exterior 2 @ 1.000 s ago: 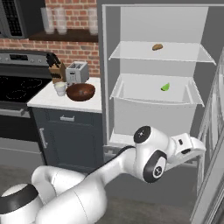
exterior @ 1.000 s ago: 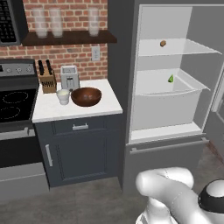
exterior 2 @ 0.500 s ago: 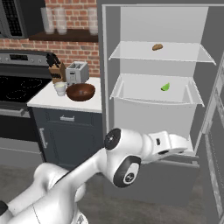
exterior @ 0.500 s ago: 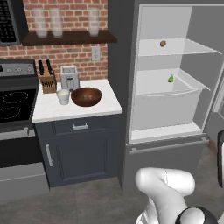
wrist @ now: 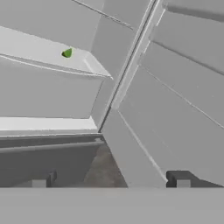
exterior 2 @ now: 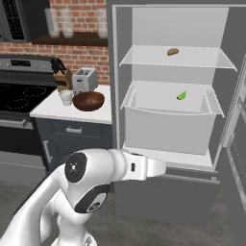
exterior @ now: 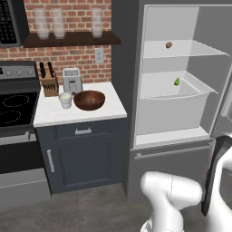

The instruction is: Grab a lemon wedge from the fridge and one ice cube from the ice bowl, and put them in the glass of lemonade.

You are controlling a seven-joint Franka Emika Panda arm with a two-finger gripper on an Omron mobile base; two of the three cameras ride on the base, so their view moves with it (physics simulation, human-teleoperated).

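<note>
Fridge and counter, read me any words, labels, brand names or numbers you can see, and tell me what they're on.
None: there is nothing readable.
fridge: plain walls and shelves, no label.
toaster: no brand mark.
stove: control panel shows small marks, too blurred to read.
microwave: dark grille, no text.
cup and wooden bowl: unmarked.

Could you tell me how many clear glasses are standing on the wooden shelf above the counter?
3. All stand on the shelf against the brick wall: left glass, middle glass close beside it, and right glass set apart. In the right base view the cabinet edge may hide part of the row.
</note>
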